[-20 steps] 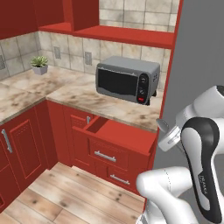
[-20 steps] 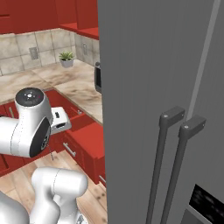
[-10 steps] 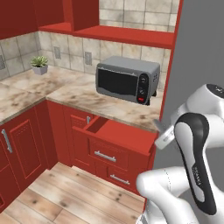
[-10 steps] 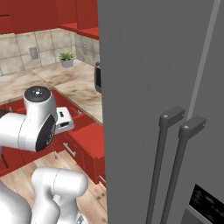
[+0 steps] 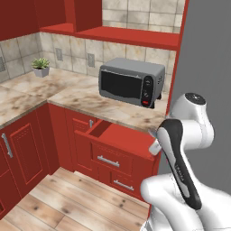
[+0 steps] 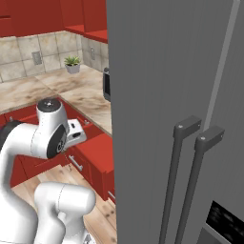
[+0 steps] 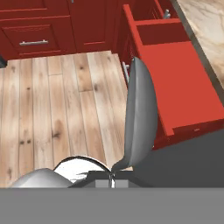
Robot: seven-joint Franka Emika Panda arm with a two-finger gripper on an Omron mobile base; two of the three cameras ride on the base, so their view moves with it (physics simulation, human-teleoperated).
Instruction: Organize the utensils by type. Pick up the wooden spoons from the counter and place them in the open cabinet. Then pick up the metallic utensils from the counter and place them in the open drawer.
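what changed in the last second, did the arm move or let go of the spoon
The arm's upper link swung right in the left base view, away from the open drawer. In the right base view the wrist shifted right. The gripper is shut on the silver spoon. Base, microwave, plant and fridge stayed put.

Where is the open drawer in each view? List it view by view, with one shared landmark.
Left base view: open drawer at centre, below the microwave.
Right base view: centre-left, beside the arm.
Hand view: upper right, behind the silver spoon.
Shared landmark: the counter bordering it.
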